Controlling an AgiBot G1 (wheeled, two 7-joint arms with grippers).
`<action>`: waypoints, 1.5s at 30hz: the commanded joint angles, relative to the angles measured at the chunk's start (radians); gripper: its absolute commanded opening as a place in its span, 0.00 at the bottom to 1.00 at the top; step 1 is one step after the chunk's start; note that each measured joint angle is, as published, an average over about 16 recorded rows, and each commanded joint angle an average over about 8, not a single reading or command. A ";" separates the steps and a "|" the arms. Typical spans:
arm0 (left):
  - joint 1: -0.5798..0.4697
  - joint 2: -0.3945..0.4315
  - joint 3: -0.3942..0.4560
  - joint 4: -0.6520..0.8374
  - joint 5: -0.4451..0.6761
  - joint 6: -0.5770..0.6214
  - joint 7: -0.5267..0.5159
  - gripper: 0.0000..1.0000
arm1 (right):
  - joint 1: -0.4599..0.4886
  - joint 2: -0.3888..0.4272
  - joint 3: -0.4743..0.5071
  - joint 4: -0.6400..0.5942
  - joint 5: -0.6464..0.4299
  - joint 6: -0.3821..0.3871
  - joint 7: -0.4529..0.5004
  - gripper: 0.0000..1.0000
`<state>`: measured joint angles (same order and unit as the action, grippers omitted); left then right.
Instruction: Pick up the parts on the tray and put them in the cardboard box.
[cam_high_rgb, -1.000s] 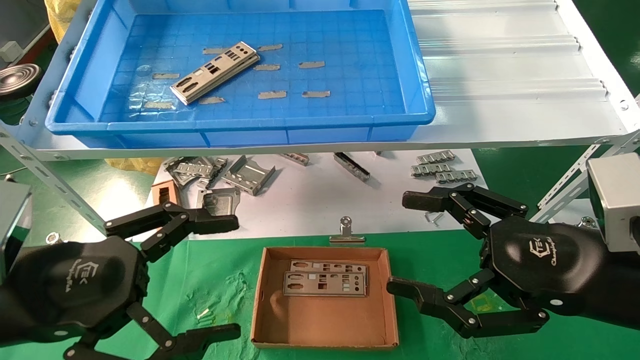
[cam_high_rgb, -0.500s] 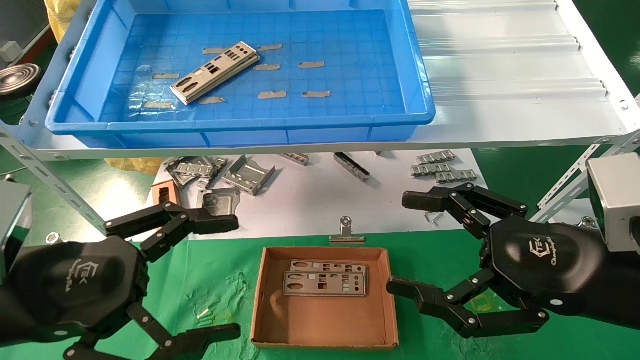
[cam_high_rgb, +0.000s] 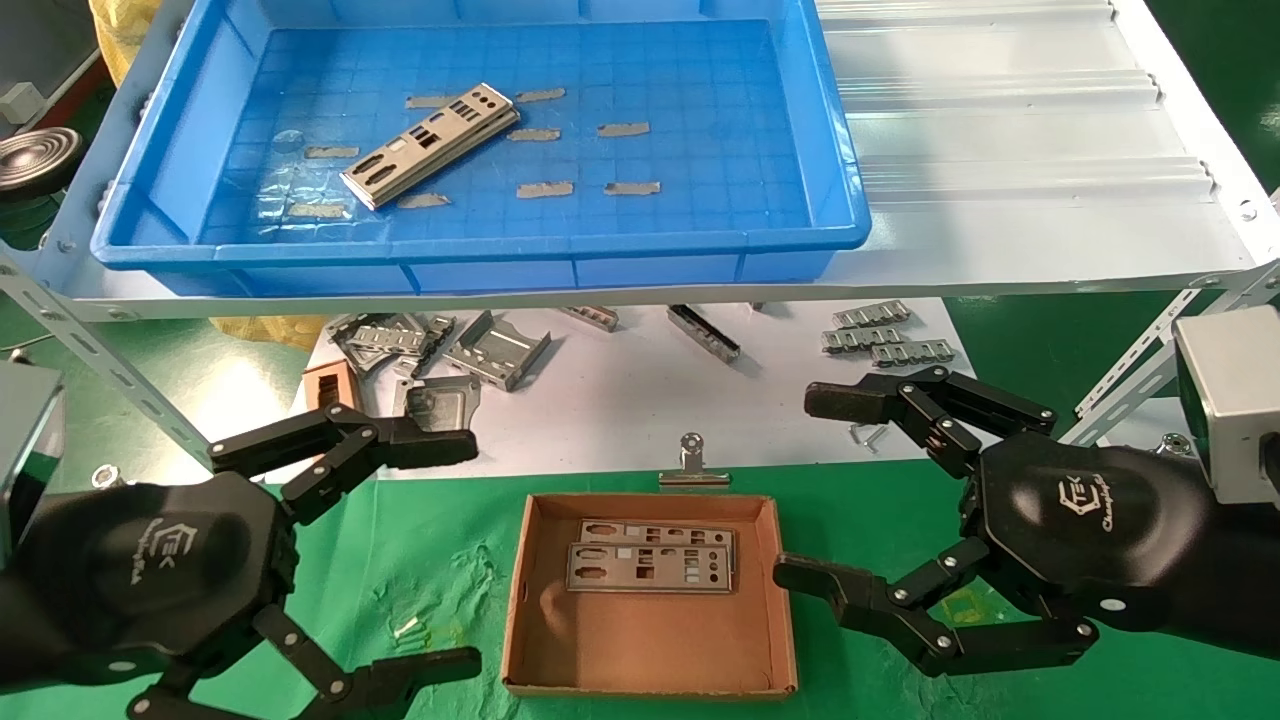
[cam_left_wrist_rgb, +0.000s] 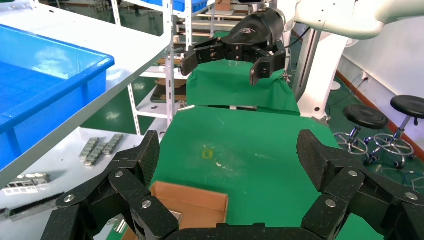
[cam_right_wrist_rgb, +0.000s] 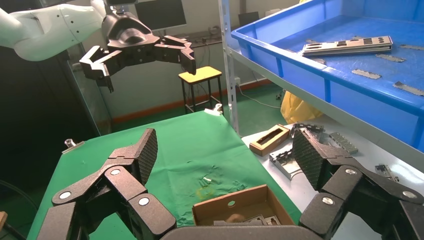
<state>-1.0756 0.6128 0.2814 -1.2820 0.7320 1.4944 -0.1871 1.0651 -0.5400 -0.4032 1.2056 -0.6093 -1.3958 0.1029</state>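
Up in the top left of the head view sits the blue tray (cam_high_rgb: 840, 150) on a white shelf (cam_high_rgb: 1020, 130). Two metal plates (cam_high_rgb: 432, 145) lie in it, stacked and slanted, so the under one mostly hides. About nine small grey tape scraps (cam_high_rgb: 545, 189) lie around them. Low in the middle, the cardboard box (cam_high_rgb: 640, 650) rests on the green table (cam_high_rgb: 450, 540) with two more plates (cam_high_rgb: 650, 565) inside, one partly covering the other. The left gripper (cam_high_rgb: 470, 550) hangs at the lower left, just beside the box, fingers spread wide and holding nothing; its lower finger is cut off by the frame edge. The right gripper (cam_high_rgb: 815, 490) hangs at the lower right, also spread wide and bare, with its lower fingertip touching or just over the box's right wall. Both are well apart from the tray plates. A silver clip (cam_high_rgb: 692, 465) stands just behind the box. Bent brackets (cam_high_rgb: 495, 350) lie under the shelf, partly hidden.

In the left wrist view, the left gripper (cam_left_wrist_rgb: 230, 155) fills the bottom, only a corner of the box (cam_left_wrist_rgb: 195, 205) peeks between its fingers.

In the right wrist view, the right gripper (cam_right_wrist_rgb: 225, 155) spreads wide at the bottom. The box (cam_right_wrist_rgb: 240, 207) shows low in the middle, its plates hard to make out. The tray (cam_right_wrist_rgb: 310, 75) and its stacked plates (cam_right_wrist_rgb: 347, 45) sit at the upper right.
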 joint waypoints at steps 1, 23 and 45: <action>0.000 0.000 0.000 0.000 0.000 0.000 0.000 1.00 | 0.000 0.000 0.000 0.000 0.000 0.000 0.000 1.00; 0.000 0.000 0.000 0.000 0.000 0.000 0.000 1.00 | 0.000 0.000 0.000 0.000 0.000 0.000 0.000 1.00; 0.000 0.000 0.000 0.000 0.000 0.000 0.000 1.00 | 0.000 0.000 0.000 0.000 0.000 0.000 0.000 1.00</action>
<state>-1.0756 0.6128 0.2814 -1.2820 0.7320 1.4944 -0.1871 1.0651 -0.5400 -0.4032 1.2056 -0.6093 -1.3958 0.1029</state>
